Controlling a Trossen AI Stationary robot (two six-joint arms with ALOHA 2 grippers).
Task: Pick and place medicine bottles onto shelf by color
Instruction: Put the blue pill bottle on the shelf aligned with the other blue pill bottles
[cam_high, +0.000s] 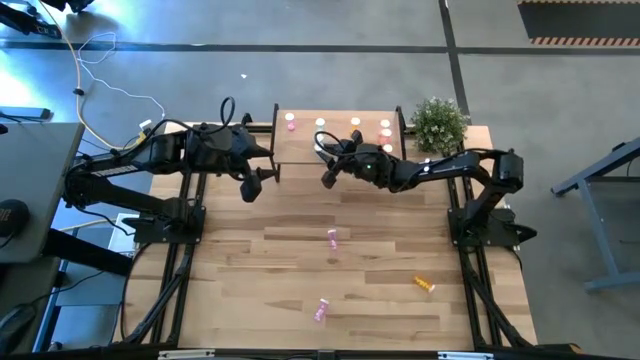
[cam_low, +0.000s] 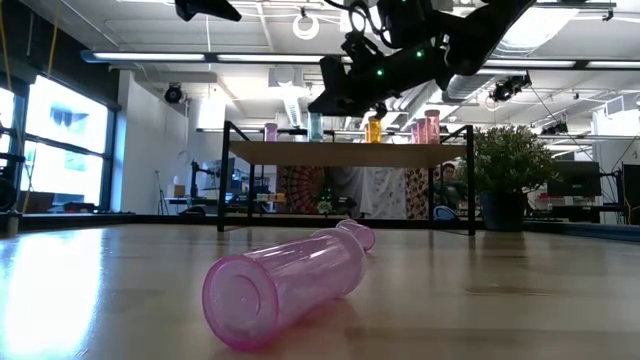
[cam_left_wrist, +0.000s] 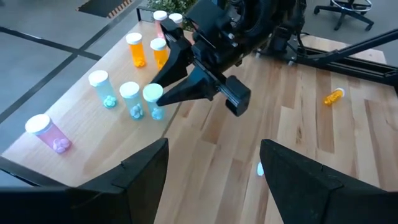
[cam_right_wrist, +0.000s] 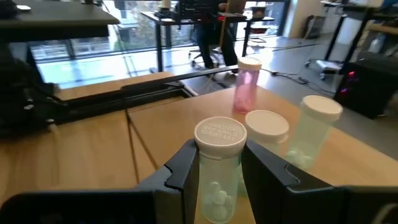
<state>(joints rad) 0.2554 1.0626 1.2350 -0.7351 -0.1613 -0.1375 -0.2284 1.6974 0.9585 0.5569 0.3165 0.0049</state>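
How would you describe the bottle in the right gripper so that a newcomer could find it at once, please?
Find the shelf at the table's far edge, beside the plant. On it stand three pale green bottles in a row, between a pink bottle and two orange bottles. The one meant is the green bottle at the row's end, the only one clamped by the right gripper.

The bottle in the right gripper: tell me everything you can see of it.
The bottle is a small clear pale-green plastic cylinder with a round whitish cap bearing raised lettering, and small white pills inside. It stands upright, clamped between the fingers of the right gripper, at the edge of the light-wood shelf. Two similar green bottles stand upright right beside it; whether its base rests on the shelf cannot be told.
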